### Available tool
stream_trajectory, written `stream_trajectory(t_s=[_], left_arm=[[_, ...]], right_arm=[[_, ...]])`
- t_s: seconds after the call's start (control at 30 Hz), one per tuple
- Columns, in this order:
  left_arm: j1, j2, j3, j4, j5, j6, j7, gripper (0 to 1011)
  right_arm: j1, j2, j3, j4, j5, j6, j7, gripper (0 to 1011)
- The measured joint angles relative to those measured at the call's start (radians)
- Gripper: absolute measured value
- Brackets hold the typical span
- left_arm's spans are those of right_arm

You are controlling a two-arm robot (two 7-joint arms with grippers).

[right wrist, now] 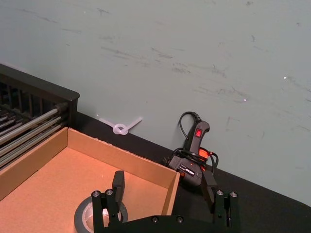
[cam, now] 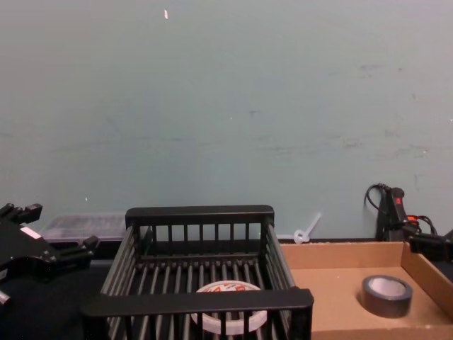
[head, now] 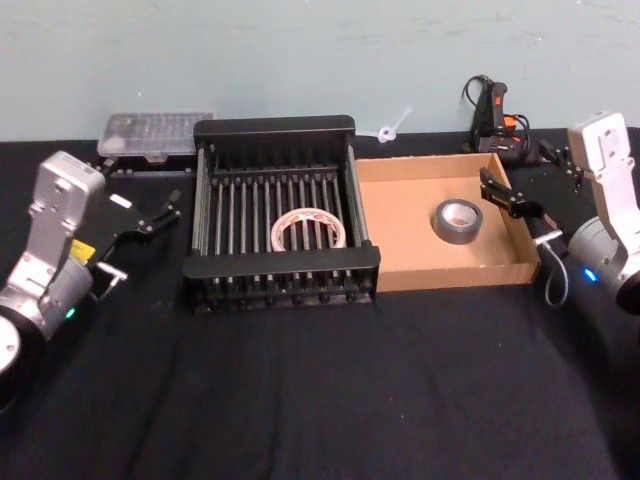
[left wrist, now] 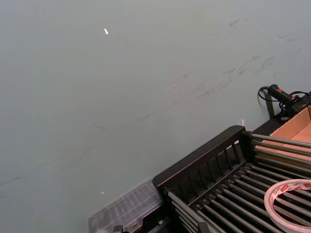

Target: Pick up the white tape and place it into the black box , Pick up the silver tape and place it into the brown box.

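Observation:
The white tape (head: 308, 230) lies flat on the bars inside the black box (head: 205, 200), also seen at white tape (left wrist: 289, 204) and white tape (cam: 226, 322). Beside it on the right, the silver tape (head: 458, 220) rests on the floor of the brown box (head: 400, 250). My right gripper (head: 505, 195) hovers open over that box's right wall, fingers (right wrist: 118, 182) spread with nothing between them, the silver tape (right wrist: 82, 213) to its left. My left gripper (head: 158, 212) is open and holds nothing, left of the black box and apart from it.
A clear plastic case (head: 155, 133) sits beside the black box at the back left. A black glue gun (head: 495, 115) with cable lies behind the brown box, and a white plastic tie (head: 392, 128) by the wall. Black cloth stretches to the table's front.

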Motion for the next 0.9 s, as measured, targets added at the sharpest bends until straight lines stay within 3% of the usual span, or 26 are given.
stream_trajectory(t_s=[0.9], left_arm=[[0.0, 0.0, 0.0, 0.0, 0.0, 0.0, 0.0, 1001]], right_arm=[[0.001, 0.003, -0.004, -0.002, 0.002, 0.001, 0.002, 1002]])
